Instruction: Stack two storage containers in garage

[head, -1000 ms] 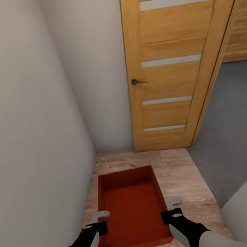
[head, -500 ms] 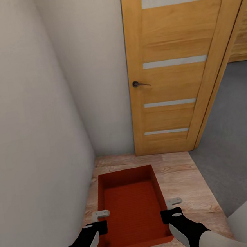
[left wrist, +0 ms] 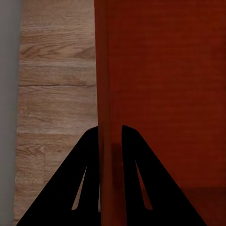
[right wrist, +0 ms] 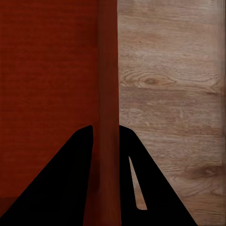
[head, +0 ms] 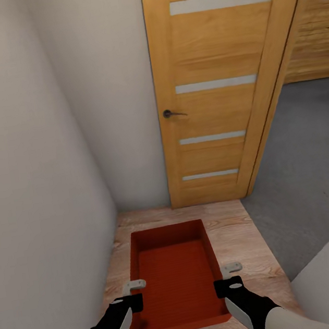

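One orange-red rectangular open-topped storage container is carried low in front of the robot, above light wood-plank flooring, its long axis running from 6 to 12 o'clock in the head view. It is empty.

The left gripper is clamped on the container's left long wall; the left wrist view shows that wall pinched between both fingers. The right gripper is clamped likewise on the right long wall. Both grips sit toward the near end, evenly matched.

A panelled honey-wood door stands open at 12 to 1 o'clock. Grey concrete floor lies at 2 o'clock, beyond the doorway. Judgement: the carry should turn right through that opening; the cream wall at 9 o'clock is close.
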